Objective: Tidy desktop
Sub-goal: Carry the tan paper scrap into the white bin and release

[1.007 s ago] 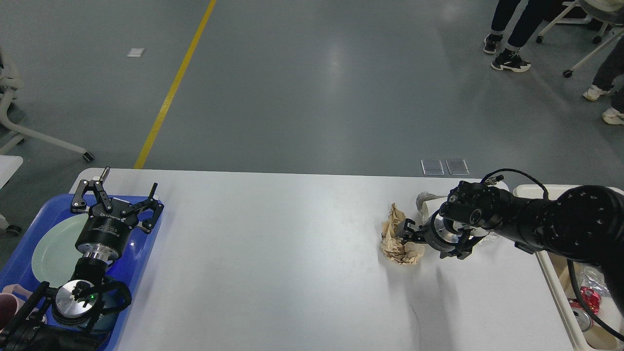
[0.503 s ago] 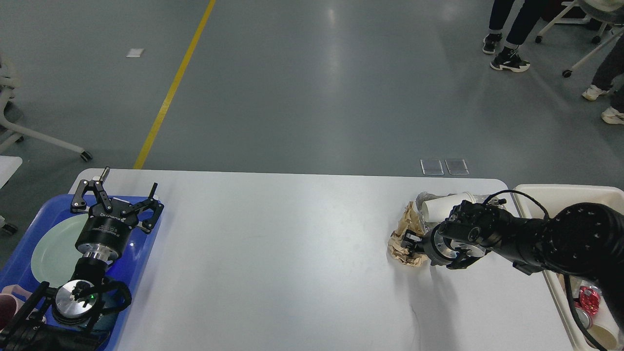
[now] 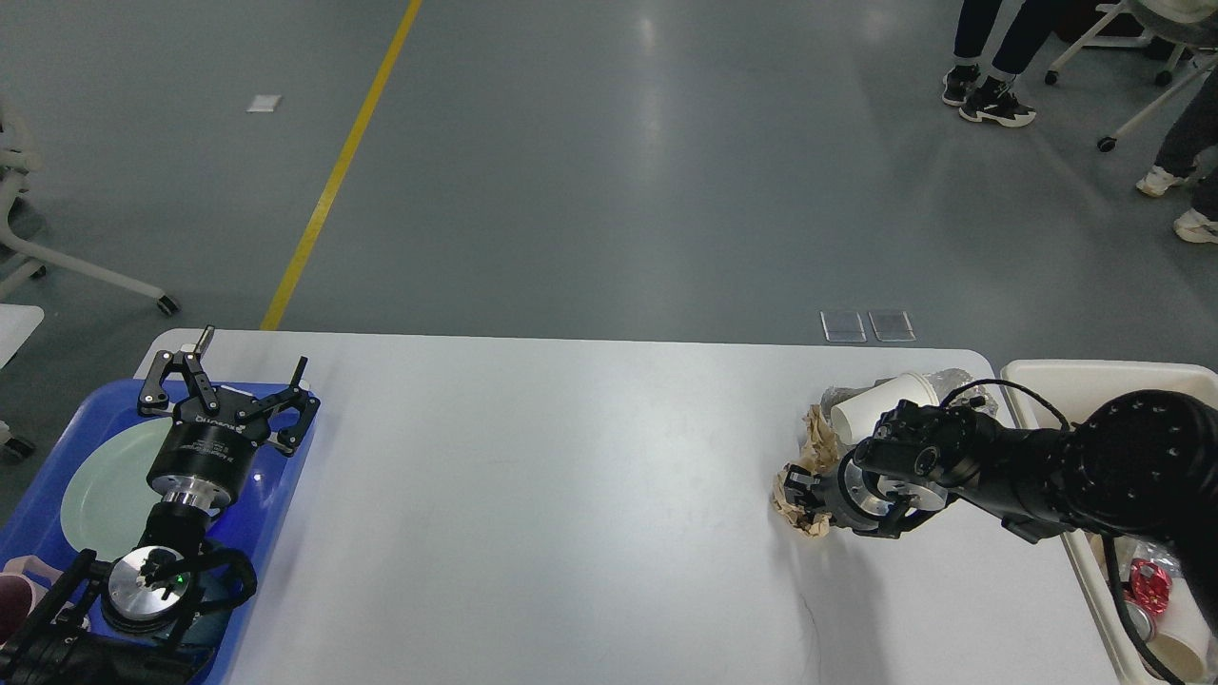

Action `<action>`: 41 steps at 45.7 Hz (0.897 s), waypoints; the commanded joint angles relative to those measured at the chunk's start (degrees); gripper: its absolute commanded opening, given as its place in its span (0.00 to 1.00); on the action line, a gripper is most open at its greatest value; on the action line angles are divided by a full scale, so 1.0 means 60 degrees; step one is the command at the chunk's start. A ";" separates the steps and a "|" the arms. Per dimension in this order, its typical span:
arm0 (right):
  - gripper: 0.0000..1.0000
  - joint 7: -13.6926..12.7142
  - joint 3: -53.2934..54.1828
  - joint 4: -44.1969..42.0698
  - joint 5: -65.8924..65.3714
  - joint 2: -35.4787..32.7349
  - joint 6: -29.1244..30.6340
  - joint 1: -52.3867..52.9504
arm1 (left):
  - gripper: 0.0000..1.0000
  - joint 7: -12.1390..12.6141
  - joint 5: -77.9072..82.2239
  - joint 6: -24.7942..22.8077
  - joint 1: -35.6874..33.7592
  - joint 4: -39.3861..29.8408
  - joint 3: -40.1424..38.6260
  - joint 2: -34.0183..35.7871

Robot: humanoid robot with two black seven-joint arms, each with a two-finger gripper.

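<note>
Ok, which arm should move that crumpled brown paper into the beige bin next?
Right. Its end effector is already at the crumpled brown paper, with the beige bin just beyond on that side. The left end effector sits open over the blue tray, across the desktop.

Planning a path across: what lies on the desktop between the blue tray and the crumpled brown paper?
Nothing: in the head view the desktop is bare between the blue tray and the crumpled brown paper.

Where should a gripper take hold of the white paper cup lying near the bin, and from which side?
The white paper cup lies on its side on the desktop, open mouth toward the left. Probably best to pinch across its round wall from above, mid-body. The crumpled brown paper and the right gripper crowd its near-left side.
</note>
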 commanded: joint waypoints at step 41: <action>0.00 0.2760 -0.6595 0.9490 0.1615 -0.2093 0.2540 1.0859 | 0.97 -0.0008 0.0009 0.0000 0.0000 0.0000 0.0000 0.0000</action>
